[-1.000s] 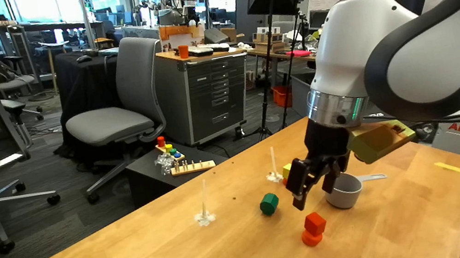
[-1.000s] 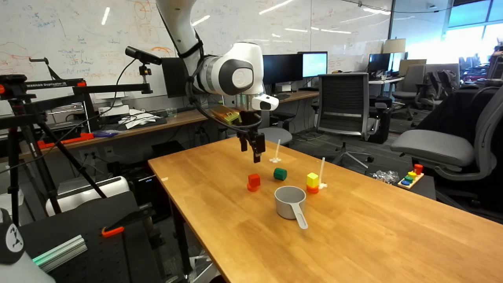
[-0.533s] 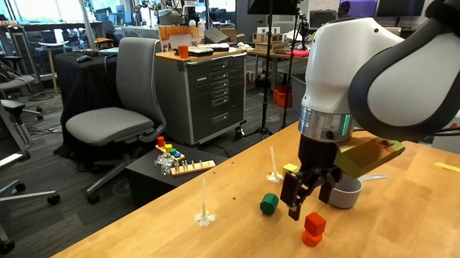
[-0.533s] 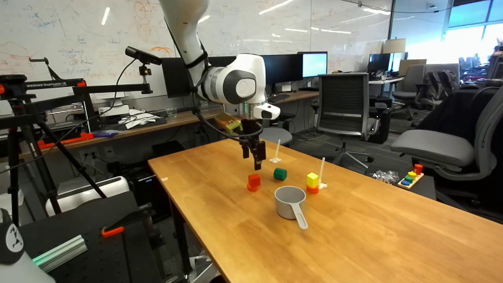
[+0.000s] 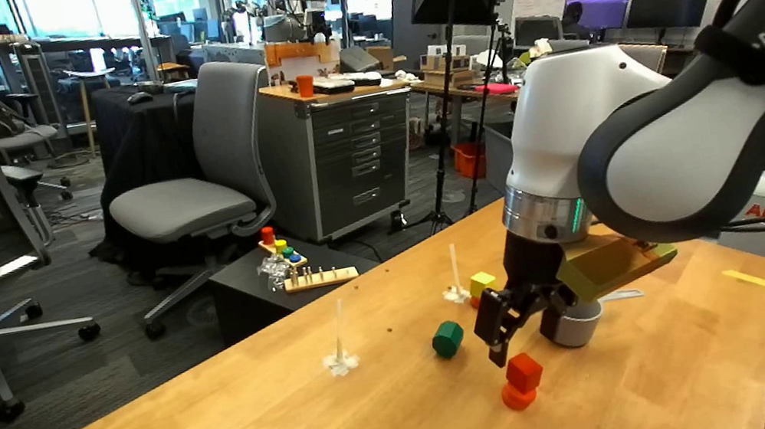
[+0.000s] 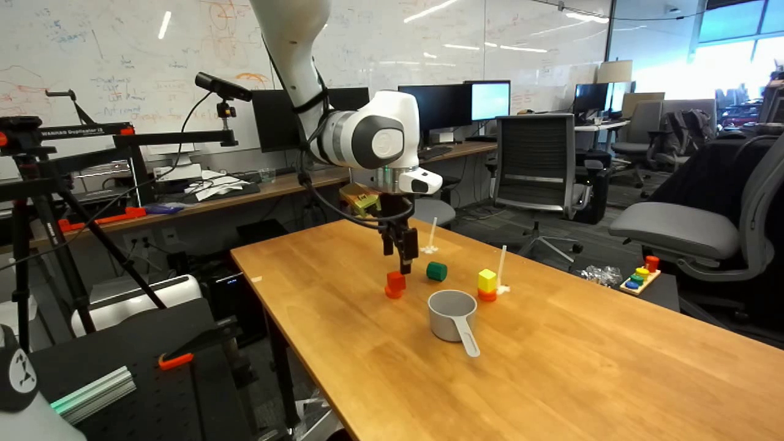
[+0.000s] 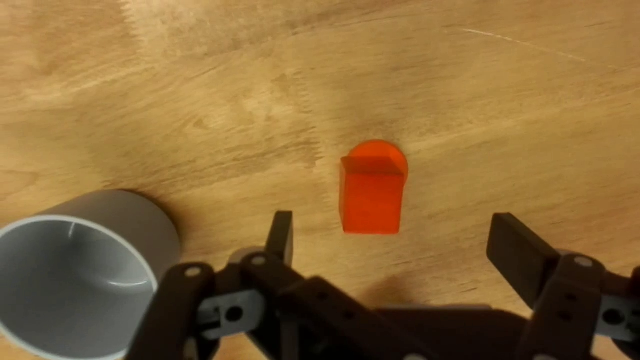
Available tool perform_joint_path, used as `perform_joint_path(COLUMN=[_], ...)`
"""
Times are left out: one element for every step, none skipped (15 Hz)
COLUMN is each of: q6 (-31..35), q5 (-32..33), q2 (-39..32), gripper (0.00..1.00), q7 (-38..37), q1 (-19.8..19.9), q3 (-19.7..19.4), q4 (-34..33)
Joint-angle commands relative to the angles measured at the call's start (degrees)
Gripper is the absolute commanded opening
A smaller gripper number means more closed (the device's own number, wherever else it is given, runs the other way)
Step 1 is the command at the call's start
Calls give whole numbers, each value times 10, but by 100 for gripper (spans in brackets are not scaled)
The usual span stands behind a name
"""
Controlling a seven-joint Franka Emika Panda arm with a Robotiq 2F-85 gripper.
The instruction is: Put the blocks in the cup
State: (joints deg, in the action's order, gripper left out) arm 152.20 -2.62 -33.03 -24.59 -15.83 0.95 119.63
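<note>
Jaws wide apart, holding nothing, above the red block (image 7: 372,205), which shows just ahead of the gap in the wrist view. Block sits on an orange disc (image 7: 377,149), apparently off-centre. Main risk: dropping before lining up, so a fingertip (image 6: 405,267) lands on the block or knocks it off the disc. Closing too low could take the disc along; too high, the block may slip out. Grey cup (image 7: 152,227) is upright on the tabletop (image 6: 563,367) near the block, off to one side. The cup-side finger (image 7: 172,305) overlaps its rim in that wrist view; can't read clearance, so a sideways approach might shove or tip it. Further out, the green block (image 6: 436,271) looks rounded and on its side, likely to roll if clipped. Yellow block (image 6: 487,280) is stacked on another orange disc (image 6: 487,295), just beside a white stick (image 6: 501,268); jaws this wide could catch the stick there. Red, green and yellow all sit outside the cup, so I'd judge nothing delivered yet.
</note>
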Motion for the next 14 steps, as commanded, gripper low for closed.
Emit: perform_joint_path(q6=[-13, -13, -12, -12, -12, -12, -13, -13, -13, -14, -14, -14, -14, -14], q5=[2, 2, 4, 6, 6, 7, 6, 6, 7, 6, 6, 5, 5, 4], q2=[-5, -7, -11, -15, -18, -22, -25, -28, -31, -33, -35, -37, -39, -41], gripper=[100, 100, 100, 100, 100, 100, 100, 100, 100, 100, 100, 100, 100, 100], q7=[-17, -18, -21, -23, -25, -27, -28, -29, -30, -30, -29, -28, -27, -26], q1=[-13, -13, -15, -16, -17, -18, -19, -19, -21, -21, -22, -22, -21, -21], q3=[-9, -9, -11, -14, -14, -17, -18, -19, -21, -21, -21, -21, -20, -20], q4=[-12, -12, -14, -16, -18, -20, -22, -24, -27, -29, -32, -34, -36, -37])
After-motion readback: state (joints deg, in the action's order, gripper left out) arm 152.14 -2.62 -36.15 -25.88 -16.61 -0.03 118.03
